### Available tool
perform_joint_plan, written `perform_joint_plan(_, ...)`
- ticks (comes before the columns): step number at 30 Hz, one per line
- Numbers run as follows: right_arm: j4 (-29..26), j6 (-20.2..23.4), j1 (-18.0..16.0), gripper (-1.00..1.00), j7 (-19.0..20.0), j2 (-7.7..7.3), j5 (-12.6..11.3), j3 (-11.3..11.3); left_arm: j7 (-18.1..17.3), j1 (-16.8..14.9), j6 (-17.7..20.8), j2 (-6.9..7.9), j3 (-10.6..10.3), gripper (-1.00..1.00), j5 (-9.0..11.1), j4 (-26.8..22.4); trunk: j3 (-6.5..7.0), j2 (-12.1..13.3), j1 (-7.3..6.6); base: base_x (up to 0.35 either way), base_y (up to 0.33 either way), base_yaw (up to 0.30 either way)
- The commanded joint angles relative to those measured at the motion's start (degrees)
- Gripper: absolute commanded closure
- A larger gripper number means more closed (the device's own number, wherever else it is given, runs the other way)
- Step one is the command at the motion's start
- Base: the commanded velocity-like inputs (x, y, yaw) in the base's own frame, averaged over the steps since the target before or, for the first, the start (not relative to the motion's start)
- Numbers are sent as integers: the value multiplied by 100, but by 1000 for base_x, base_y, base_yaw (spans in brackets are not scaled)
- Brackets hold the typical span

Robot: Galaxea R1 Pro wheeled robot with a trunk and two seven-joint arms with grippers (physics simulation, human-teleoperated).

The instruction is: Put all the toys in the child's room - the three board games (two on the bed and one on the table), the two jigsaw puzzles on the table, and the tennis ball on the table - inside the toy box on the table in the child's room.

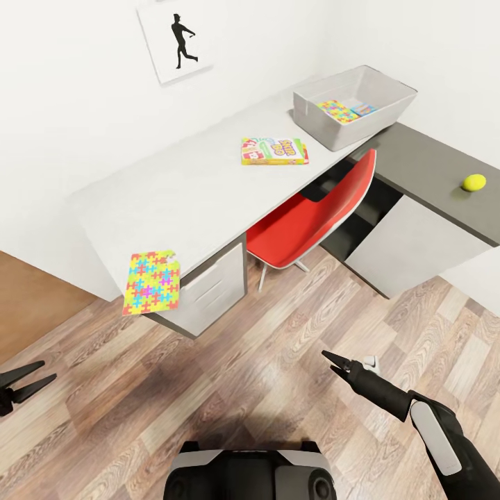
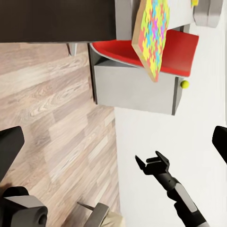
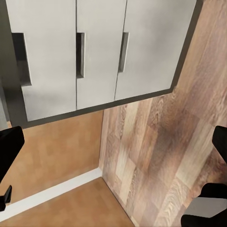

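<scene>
On the long white table [image 1: 187, 194] the grey toy box [image 1: 326, 125] stands at the far right end, with one jigsaw puzzle [image 1: 338, 111] and a small blue flat item inside. A green-white board game [image 1: 274, 151] lies just left of the box. The other jigsaw puzzle [image 1: 151, 281] [image 2: 152, 35] overhangs the table's near corner. The tennis ball [image 1: 474, 182] [image 2: 184, 84] rests on the lower dark grey section. My left gripper [image 1: 47, 371] [image 2: 113, 146] and right gripper [image 1: 328, 361] [image 3: 113, 146] hang open and empty over the floor, well short of the table. The bed is out of view.
A red chair [image 1: 312, 219] is tucked under the table between the white drawer unit [image 1: 208, 292] [image 3: 75, 52] and the lower section's cabinet [image 1: 410, 243]. Wood-plank floor [image 1: 264, 375] lies between me and the table. A silhouette picture [image 1: 179, 38] hangs on the wall.
</scene>
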Motion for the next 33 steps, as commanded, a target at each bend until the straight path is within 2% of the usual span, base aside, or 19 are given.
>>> perform_joint_plan(1,1,37,-2,-100,6,-1,-16,-8,-26,-34,40,-4,-3,-100,-11,29,-6,-9,3,0,0,0)
perform_joint_plan(9,6,37,-2,-100,6,-4,-15,-11,-26,-144,-120,-7,-21,-100,-30,124,-6,-9,3,0,0,0)
perform_joint_plan(13,7,33,-2,-100,3,-1,-15,-7,-26,-160,-343,3,-24,-100,-31,139,-6,-9,3,0,0,0)
perform_joint_plan(19,7,30,-2,-100,3,0,-15,-7,165,-179,-691,-22,-25,-100,-17,152,-6,-9,3,0,0,0)
perform_joint_plan(26,7,28,-2,-100,5,-4,-15,-10,466,-184,-796,-75,-32,-100,2,152,-6,-9,3,0,0,0)
perform_joint_plan(30,7,28,-2,-100,1,-4,-12,-11,529,-184,-859,-76,-30,-100,4,160,-6,-9,3,0,0,0)
perform_joint_plan(33,7,28,-2,-100,-1,1,-9,-8,553,-185,-1045,-79,-17,-100,10,166,-6,-9,3,0,0,0)
